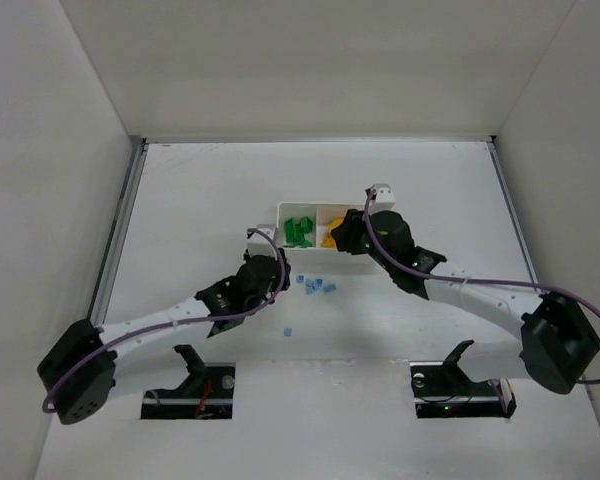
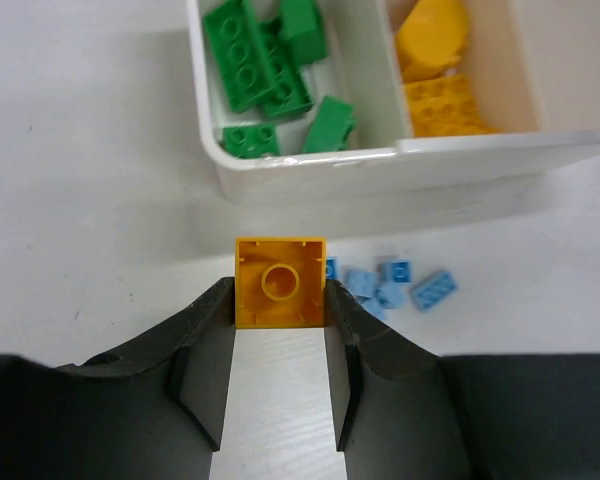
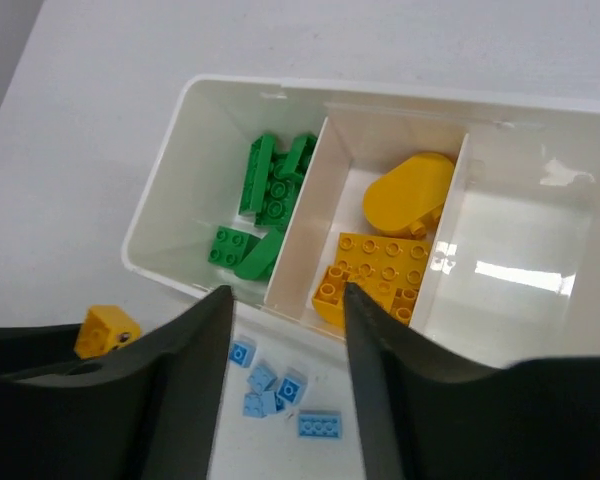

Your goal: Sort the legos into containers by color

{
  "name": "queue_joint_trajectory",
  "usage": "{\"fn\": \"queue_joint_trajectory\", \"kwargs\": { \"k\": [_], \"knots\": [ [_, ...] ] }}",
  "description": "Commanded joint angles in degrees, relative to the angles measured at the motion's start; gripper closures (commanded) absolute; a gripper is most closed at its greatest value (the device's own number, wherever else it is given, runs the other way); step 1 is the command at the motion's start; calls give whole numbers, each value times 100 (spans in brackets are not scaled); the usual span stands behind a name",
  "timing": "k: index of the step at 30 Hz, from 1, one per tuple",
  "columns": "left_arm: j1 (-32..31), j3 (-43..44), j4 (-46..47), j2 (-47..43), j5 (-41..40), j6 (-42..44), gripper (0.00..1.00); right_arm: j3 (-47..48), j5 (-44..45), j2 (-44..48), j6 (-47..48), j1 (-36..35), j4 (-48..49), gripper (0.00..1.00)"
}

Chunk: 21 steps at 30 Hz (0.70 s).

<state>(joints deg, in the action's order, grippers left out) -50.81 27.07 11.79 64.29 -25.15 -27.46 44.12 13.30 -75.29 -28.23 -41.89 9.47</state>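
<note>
White three-bay tray (image 3: 195, 110): green bricks (image 3: 270, 195) in an end bay, yellow-orange bricks (image 3: 380, 265) in the middle. Left claw (image 2: 280, 300) pinches a square yellow-orange brick (image 2: 279, 281); right claw (image 3: 285, 298) spread, empty.

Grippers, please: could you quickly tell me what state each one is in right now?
Left gripper: closed on a yellow-orange lego brick.
Right gripper: open, holding nothing, above the white tray.

White surface (image 1: 200, 190), boxed by white walls (image 1: 310, 60); metal rail (image 1: 117, 225) along left edge; dark cutout (image 1: 190, 395) at near edge left, second cutout (image 1: 480, 400) right.
</note>
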Motion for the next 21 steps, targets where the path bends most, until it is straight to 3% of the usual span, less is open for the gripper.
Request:
{"fn": "queue_joint_trajectory", "kwargs": {
  "k": [1,4,6,14,16,19,21],
  "knots": [
    [-188,385,-458,-654,-237,-14,84,-140,102,374,-104,10,310,51],
    [-188,903,-284,-445,8,100,83,-324,199,628,-218,54,239,68],
    [-118,1264,93,28,333,250,82,-465,278,839,-306,80,143,73],
    [154,2811,755,2252,1029,286,78,-1124,428,1674,-534,72,-165,69],
    [233,3049,728,2604,1056,242,71,-1195,445,1815,-543,37,-296,68],
    [312,3173,684,2808,1065,128,52,-1248,419,1886,-613,-279,-472,64],
    [330,3077,754,2668,1064,101,48,-1256,445,1843,-631,-656,-552,61]
  ]
}}
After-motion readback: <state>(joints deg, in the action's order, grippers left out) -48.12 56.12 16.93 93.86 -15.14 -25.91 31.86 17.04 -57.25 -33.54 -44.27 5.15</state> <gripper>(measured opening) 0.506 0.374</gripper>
